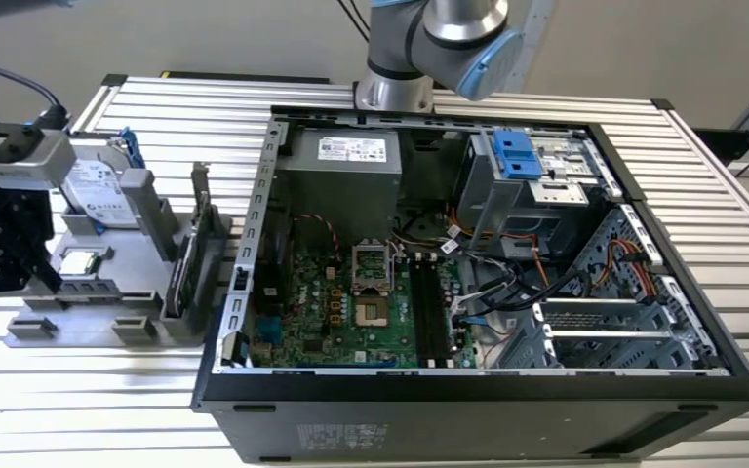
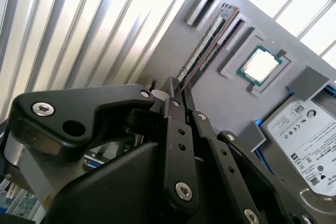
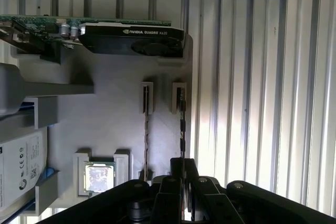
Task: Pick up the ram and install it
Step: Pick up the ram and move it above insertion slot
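Standing on edge in the grey fixture tray (image 3: 113, 129) is one memory stick, seated at its far end in its own slotted bracket; the ram (image 3: 181, 124), side by side and parallel with that stick (image 3: 146, 135), is held above the tray. The gripper (image 3: 182, 167) is at the near end of the ram, its jaws drawn together against both faces of the board and clamped on it; the ram is lifted out of its bracket. The same tray holds one processor chip (image 3: 100, 177) lying flat in a square recess, one hard drive (image 3: 21, 161) with blue rails, and one graphics card (image 3: 131, 38) upright at the far edge. In the exterior view one open computer case (image 1: 479, 390) lies on the slatted bench (image 1: 89, 409) just beside the tray, containing one motherboard (image 1: 335, 312) and one power supply (image 1: 348, 161).
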`<state>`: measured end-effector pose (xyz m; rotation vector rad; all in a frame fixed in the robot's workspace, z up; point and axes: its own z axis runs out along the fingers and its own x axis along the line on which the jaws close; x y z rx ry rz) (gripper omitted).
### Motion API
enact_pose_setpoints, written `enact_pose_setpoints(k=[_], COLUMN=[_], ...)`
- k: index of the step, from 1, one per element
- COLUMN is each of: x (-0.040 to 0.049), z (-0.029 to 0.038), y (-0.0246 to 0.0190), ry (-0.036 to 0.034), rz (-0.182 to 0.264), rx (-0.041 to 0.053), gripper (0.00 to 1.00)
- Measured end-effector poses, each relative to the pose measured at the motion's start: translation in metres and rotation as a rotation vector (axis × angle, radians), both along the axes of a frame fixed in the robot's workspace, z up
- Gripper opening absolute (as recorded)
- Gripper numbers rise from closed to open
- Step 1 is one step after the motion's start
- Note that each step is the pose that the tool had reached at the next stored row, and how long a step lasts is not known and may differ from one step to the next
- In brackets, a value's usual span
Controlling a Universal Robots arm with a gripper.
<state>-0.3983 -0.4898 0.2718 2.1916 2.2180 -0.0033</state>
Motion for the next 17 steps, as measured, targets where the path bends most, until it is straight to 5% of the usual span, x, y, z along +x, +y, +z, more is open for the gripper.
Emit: enact_pose_setpoints(k=[17], x=[0.0], z=[0.0083], y=[0.0], ry=[0.0001], rz=[0.0], rx=[-0.0001], gripper=[0.0])
